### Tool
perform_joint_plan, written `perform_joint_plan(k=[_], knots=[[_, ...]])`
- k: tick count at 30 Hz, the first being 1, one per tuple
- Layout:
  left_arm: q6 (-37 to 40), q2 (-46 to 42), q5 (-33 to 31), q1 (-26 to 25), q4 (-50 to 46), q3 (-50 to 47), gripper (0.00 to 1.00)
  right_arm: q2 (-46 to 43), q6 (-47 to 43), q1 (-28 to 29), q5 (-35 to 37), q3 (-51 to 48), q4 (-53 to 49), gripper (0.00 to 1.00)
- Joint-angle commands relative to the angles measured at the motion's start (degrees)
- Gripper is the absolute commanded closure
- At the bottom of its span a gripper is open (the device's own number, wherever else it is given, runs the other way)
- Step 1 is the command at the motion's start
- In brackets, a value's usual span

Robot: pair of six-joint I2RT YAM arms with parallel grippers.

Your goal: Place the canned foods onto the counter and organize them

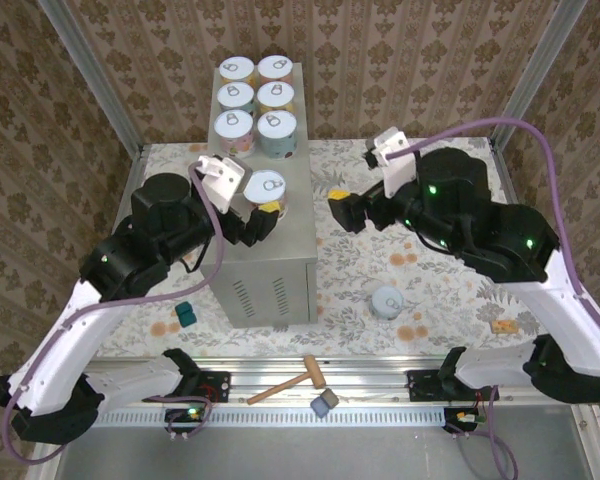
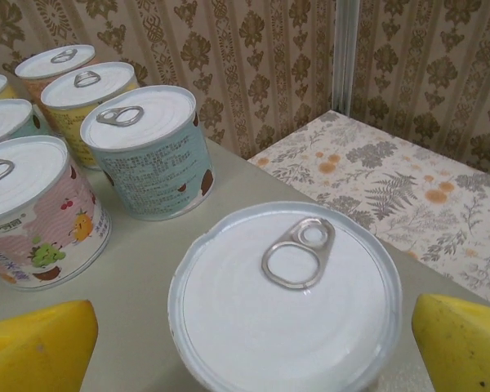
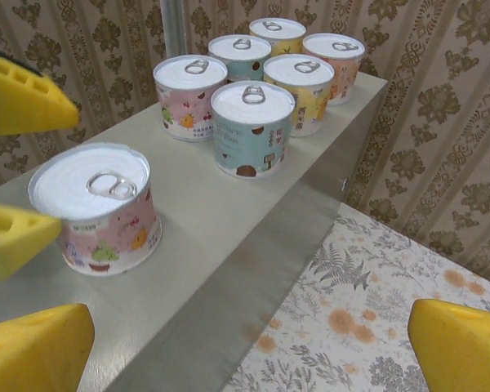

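In your left wrist view the nearest can (image 2: pixel 286 302) runs off the bottom edge, so you cannot see its label. The left gripper's (image 2: pixel 249 343) yellow fingertips (image 2: pixel 33 343) are clipped at the lower corners, and the cans (image 2: pixel 24 204) along the left edge are cut off too. In your right wrist view the right gripper's (image 3: pixel 249 351) pads (image 3: pixel 465 351) are clipped the same way; from above, the left arm (image 1: pixel 160 230) hides the counter's (image 1: pixel 280 250) left side, and the orange bits (image 1: pixel 408 332) on the floor (image 1: pixel 450 290) are too small for you to name.
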Motion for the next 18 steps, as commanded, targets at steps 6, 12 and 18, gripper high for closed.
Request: perform_joint_plan(k=[6, 12, 18], knots=[[-3.8, 0.9, 3.7, 1.7, 5.0, -2.3, 0.00, -5.7, -0.9, -0.1, -2.8, -9.4, 6.9, 0.00], [-4.2, 0.3, 4.2, 3.1, 6.3, -4.0, 0.08, -6.3, -1.3, -0.1, -6.8, -14.0, 9.7, 0.00], [-4.7, -1.3, 5.4, 5.8, 8.0, -6.4, 0.19, -6.2, -1.3, -0.1, -9.0, -17.6, 12.4, 0.00]])
